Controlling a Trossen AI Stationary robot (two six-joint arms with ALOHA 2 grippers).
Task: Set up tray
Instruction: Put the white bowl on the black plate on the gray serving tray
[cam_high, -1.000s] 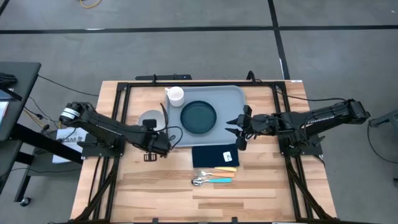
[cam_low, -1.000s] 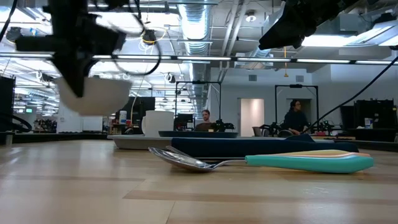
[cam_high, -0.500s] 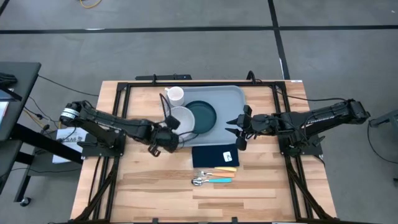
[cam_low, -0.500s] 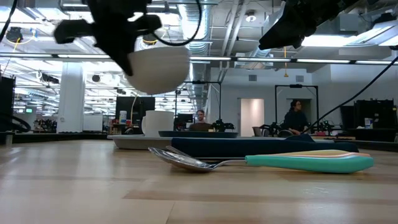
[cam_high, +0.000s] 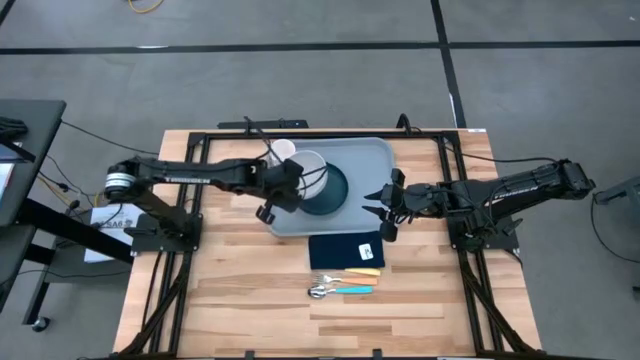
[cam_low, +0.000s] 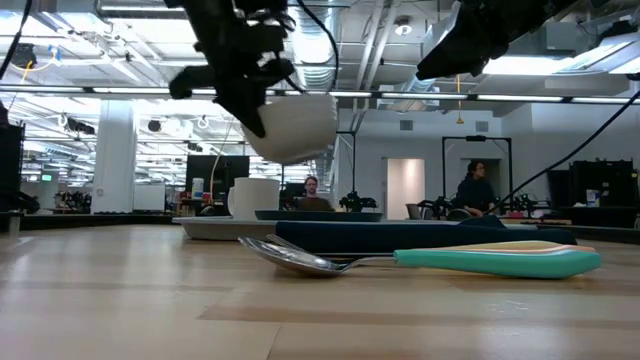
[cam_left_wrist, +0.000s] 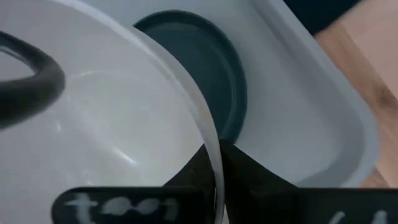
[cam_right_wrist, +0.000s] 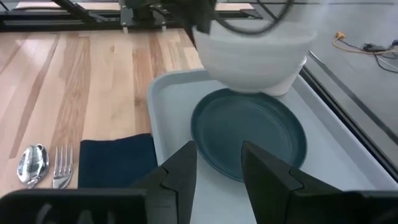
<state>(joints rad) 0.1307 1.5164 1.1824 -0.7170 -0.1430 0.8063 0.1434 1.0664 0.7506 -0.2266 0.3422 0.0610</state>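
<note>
A white bowl (cam_high: 308, 170) hangs in my left gripper (cam_high: 291, 184) above the dark teal plate (cam_high: 330, 196), which lies flat on the grey-blue tray (cam_high: 372, 165). The low view shows the bowl (cam_low: 295, 125) tilted and high off the table. A white cup (cam_high: 283, 150) stands at the tray's far left corner. My right gripper (cam_high: 372, 204) hovers open over the tray's right rim, touching nothing; its wrist view shows the plate (cam_right_wrist: 249, 134) and the tray (cam_right_wrist: 168, 106) below it. My left gripper pinches the bowl's rim (cam_left_wrist: 210, 144), one finger (cam_left_wrist: 189, 177) inside the bowl and the other (cam_left_wrist: 249, 174) outside. It comes from the table's left, pointing steeply down. The bowl is lifted clear and tilted, over the plate (cam_left_wrist: 205, 62).
A dark navy napkin (cam_high: 347, 250) lies on the wood just near of the tray. A spoon (cam_low: 420, 260), a fork and other cutlery (cam_high: 345, 287) lie nearer still. Black frame rails run along the table's left, right and far sides.
My left gripper has carried the bowl from above the bare wood left of the tray toward the table's right and far edge, turning as it went. The bowl stayed clear of the table and now hangs tilted over the plate. My right arm has kept still.
</note>
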